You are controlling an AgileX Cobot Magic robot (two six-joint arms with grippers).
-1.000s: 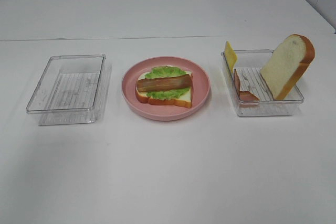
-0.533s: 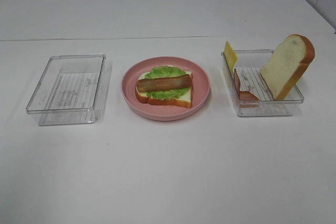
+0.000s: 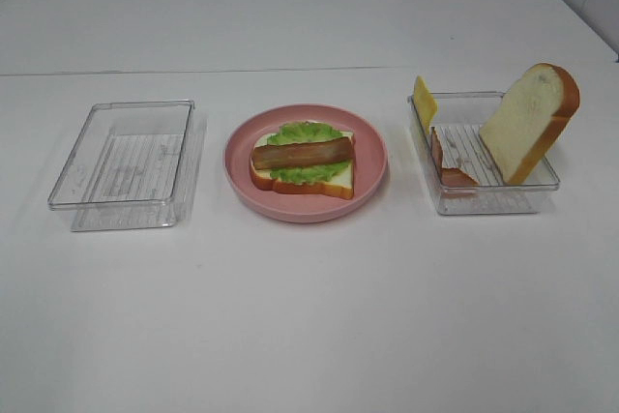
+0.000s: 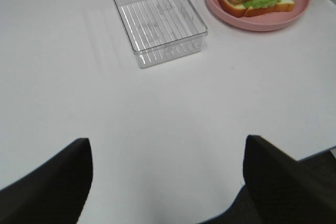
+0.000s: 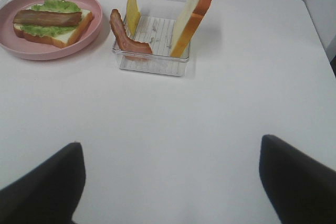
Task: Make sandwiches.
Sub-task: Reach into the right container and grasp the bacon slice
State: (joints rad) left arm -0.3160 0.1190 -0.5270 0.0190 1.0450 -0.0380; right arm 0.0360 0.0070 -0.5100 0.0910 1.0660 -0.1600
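- The right tool [image 5: 170,182] is wide open and empty, well above the surface [image 5: 210,119]. The left tool [image 4: 165,182] is the same.
- Ahead of the right tool stands the tray [image 5: 152,65] with cheese [image 5: 132,9], bacon [image 5: 126,38] and a leaning bread slice [image 5: 191,17]. I judge this arm is the nearer one.
- The half-built sandwich [image 3: 303,163] lies on the plate [image 3: 372,157], beside that tray on the left arm's side.

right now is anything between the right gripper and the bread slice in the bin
Nothing visible does. Bare table lies between the open right gripper and the clear bin; the bread slice leans at one side, bacon strip and cheese at the other.
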